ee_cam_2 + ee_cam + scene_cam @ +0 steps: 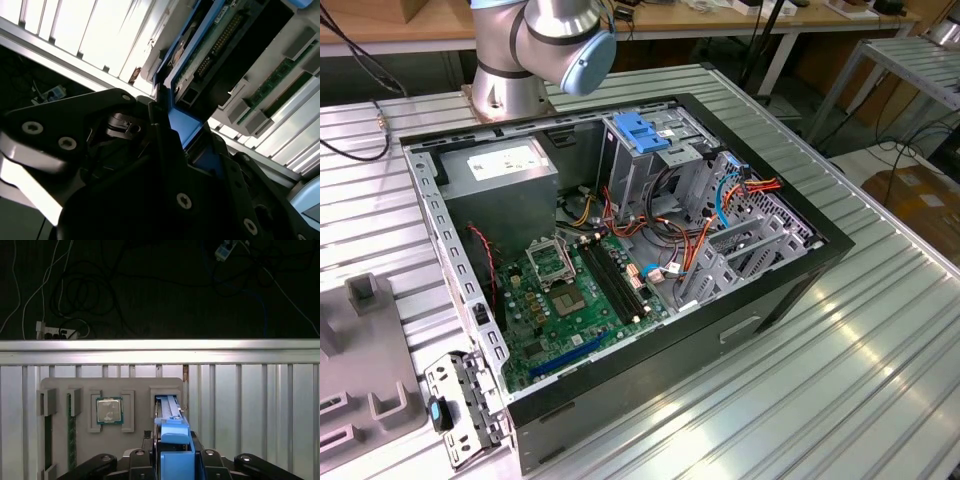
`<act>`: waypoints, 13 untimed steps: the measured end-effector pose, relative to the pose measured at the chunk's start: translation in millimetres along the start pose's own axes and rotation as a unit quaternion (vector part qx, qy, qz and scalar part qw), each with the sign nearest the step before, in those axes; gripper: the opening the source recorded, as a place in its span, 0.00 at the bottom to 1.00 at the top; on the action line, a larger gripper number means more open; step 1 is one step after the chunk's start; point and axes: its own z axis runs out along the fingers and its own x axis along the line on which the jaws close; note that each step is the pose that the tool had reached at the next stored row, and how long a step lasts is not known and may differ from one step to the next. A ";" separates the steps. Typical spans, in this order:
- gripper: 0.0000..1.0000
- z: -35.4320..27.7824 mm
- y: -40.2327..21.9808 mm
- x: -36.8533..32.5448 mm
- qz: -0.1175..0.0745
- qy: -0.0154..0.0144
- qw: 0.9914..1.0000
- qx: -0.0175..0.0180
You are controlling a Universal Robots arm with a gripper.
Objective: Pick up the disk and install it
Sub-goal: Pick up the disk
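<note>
- While the end effector [175,460] clamps the disk [173,435] by its blue rails [186,125], with a dark finger against each side in both wrist views, we judge the job to be at the pick-up stage.
- We see the disk standing on edge at a slot of the grey parts tray [135,385], which lies on the ribbed metal worktop [250,405]. We cannot tell whether its far end is clear of that slot.
- Beside the slot, the tray also holds a processor chip [109,411] and green memory sticks [71,440].
- In the exterior view, the open computer case [790,290] lies on the worktop. Its metal drive cage [640,180] stands upright inside, topped by a light-blue latch [642,133].
- We judge the grasp as made and the installing as not yet done, since the disk is at the tray and not in the case.
- As for writing, a white sticker [502,162] on the grey power supply box [510,200] carries print too small for us to read. The chip's lid shows faint marks that we cannot make out either.
</note>
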 end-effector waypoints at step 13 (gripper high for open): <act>0.37 -29.2 0.4 -0.1 0.000 0.000 1.000 0.000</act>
